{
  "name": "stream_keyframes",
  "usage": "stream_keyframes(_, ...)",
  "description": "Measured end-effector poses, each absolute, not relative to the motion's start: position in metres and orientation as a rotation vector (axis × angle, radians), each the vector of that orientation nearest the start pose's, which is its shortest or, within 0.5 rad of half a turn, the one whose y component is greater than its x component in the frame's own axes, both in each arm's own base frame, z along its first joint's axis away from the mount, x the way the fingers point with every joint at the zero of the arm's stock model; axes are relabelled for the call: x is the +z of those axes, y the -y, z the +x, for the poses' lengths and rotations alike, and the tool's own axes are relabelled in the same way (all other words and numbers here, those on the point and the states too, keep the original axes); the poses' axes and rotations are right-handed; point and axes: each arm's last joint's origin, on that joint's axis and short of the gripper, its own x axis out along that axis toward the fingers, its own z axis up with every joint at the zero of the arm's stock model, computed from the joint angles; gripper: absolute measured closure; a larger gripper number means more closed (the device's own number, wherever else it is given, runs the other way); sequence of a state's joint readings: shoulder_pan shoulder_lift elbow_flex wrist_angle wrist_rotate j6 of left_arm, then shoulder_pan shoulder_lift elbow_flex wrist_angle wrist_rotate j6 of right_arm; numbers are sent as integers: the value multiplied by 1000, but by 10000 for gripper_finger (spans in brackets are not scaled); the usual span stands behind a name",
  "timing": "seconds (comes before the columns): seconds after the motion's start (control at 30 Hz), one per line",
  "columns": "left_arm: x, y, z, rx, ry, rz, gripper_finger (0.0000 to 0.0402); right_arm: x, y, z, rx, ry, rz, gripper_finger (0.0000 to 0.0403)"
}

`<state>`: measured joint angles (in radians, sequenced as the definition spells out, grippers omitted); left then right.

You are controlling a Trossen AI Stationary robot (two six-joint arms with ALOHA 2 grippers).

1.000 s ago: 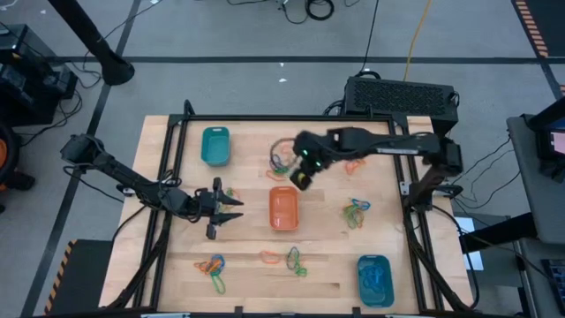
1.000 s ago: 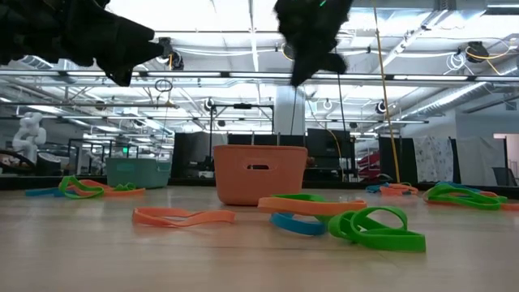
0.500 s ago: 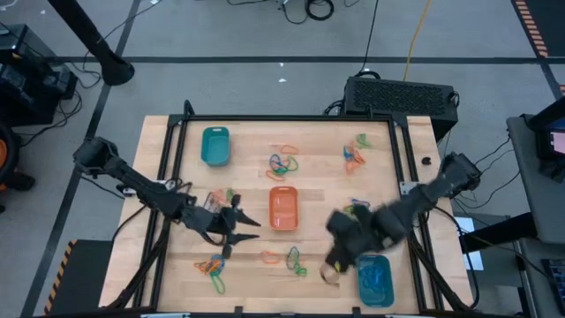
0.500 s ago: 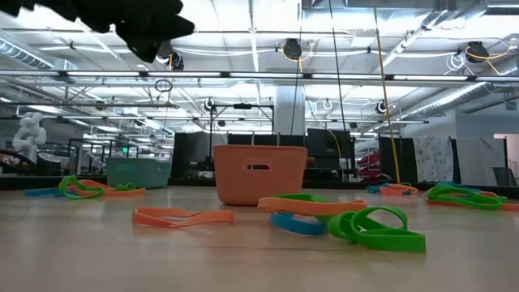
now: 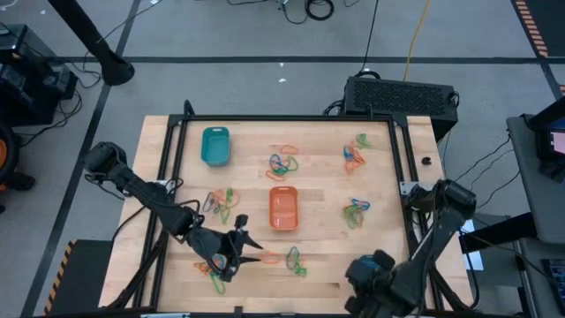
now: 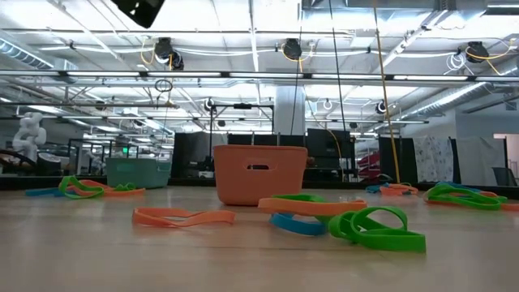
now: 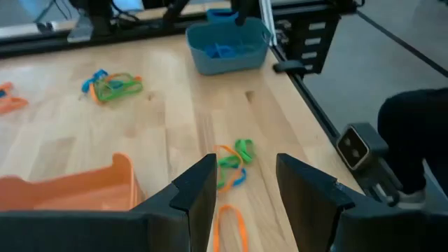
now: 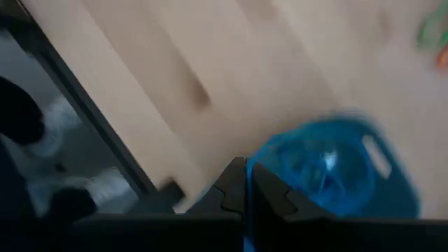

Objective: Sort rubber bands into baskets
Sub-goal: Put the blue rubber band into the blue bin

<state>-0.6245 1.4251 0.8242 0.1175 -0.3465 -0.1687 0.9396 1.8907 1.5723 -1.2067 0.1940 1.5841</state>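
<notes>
Jaws of the left gripper (image 7: 243, 183) stand apart, empty, just beside the orange basket (image 5: 282, 208); the right gripper's (image 8: 246, 183) are shut, over the blue basket (image 8: 334, 168).

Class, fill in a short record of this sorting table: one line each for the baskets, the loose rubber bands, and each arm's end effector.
orange basket: table centre, looks empty
teal basket: far left part of the table
blue basket: near right corner, holds blue bands
rubber bands: mixed clusters scattered on the wood
left end effector: open, above an orange band near the front edge
right end effector: shut, over the blue basket's corner, a blue band held
</notes>
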Motion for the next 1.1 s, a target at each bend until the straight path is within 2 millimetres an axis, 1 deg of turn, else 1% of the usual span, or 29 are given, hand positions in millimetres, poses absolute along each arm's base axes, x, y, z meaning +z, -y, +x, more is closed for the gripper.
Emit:
stream_keyframes(0.1,231,169,250,-226,-448,58,244,223,-296,210,-527,-1403,455,402)
stream_keyframes(0.17,232,169,250,-212,-442,57,244,218,-299,209,-540,-1427,458,402)
stream_keyframes(0.57,231,169,250,-209,-445,60,244,217,-296,206,-610,-1445,466,403)
stream_keyframes(0.67,230,169,250,-209,-457,64,244,217,-294,205,-639,-1451,462,397)
stream_keyframes(0.77,226,169,246,-207,-503,66,244,218,-292,203,-667,-1454,447,380)
stream_keyframes(0.9,222,174,236,-233,-563,109,244,218,-290,202,-679,-1461,424,344)
stream_keyframes(1.03,226,172,226,-238,-605,122,244,218,-289,201,-688,-1464,411,304)
stream_keyframes(1.1,228,168,220,-209,-632,120,244,218,-289,201,-693,-1470,407,286)
